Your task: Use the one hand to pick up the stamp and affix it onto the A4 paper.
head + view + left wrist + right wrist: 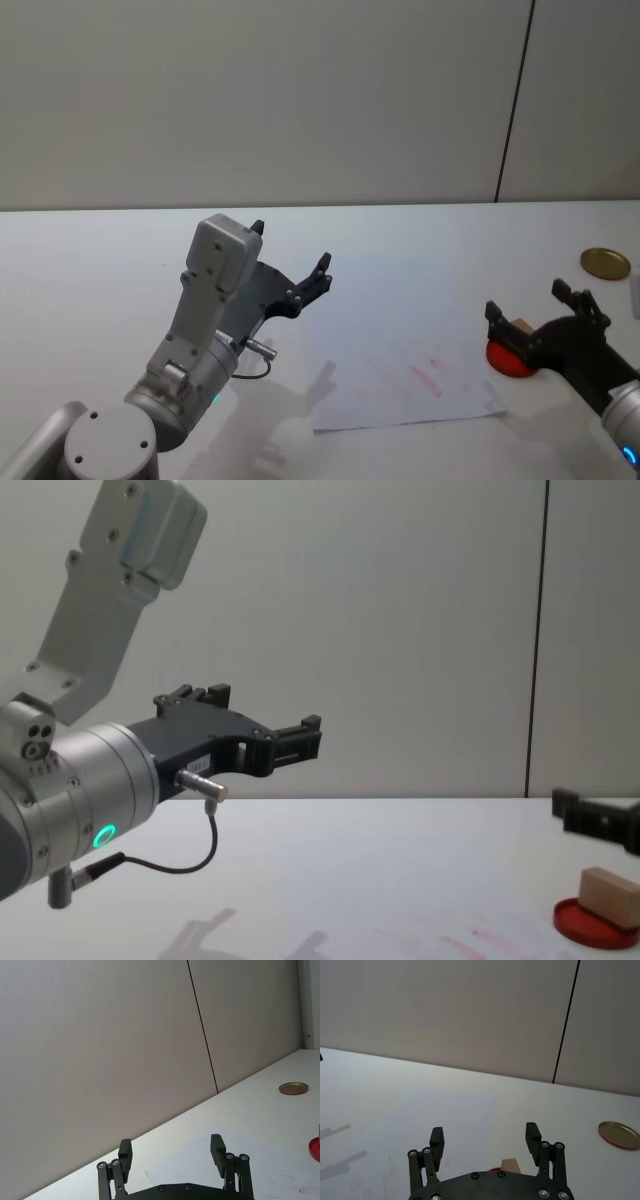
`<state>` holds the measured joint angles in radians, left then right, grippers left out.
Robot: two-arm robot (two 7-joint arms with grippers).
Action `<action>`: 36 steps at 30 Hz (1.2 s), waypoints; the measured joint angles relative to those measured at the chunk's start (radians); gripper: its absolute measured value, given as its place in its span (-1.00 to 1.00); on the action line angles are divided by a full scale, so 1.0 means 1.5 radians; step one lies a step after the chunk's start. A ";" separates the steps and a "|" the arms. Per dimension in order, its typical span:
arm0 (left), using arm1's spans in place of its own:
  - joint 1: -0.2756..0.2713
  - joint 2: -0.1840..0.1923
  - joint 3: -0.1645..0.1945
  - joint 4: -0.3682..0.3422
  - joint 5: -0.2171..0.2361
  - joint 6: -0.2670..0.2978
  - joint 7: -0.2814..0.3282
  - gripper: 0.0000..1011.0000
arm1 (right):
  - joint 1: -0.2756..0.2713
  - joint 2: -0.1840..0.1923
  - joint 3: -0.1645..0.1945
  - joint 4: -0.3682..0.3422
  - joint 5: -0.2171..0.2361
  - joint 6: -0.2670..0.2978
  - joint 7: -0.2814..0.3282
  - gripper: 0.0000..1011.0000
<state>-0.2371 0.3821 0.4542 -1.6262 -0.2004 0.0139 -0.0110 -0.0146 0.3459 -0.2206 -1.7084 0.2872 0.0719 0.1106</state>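
Resting on the red disc (510,360) beside the A4 paper (400,345), the stamp (520,327) is not yet picked up — the right tool (535,305) hovers close above it, spread, pinching nothing. The left tool (290,248) hangs raised over the counter (100,260), also spread. Grasping and pressing are both left.

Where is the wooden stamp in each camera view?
Head: stamp low at right, on the red disc, by the open right end effector.
Chest: lower right corner, on the disc.
Right wrist: close beneath that end effector, on the disc.
Left wrist: cannot tell; disc rim visible.
Shared landmark: the red disc.
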 joint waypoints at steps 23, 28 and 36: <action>0.000 0.000 0.000 0.000 0.000 0.000 0.000 0.96 | -0.052 0.004 -0.018 0.036 -0.033 -0.021 -0.004 0.98; 0.000 0.000 0.000 0.000 0.000 0.000 0.000 0.96 | -0.070 0.007 -0.022 0.033 -0.046 -0.052 -0.013 0.98; 0.000 0.000 0.000 0.000 0.000 0.000 0.000 0.96 | -0.093 0.008 -0.027 0.024 -0.065 -0.092 -0.032 0.98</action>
<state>-0.2371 0.3821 0.4542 -1.6262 -0.2004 0.0138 -0.0110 -0.1546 0.3585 -0.2605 -1.6724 0.1893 -0.0666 0.0619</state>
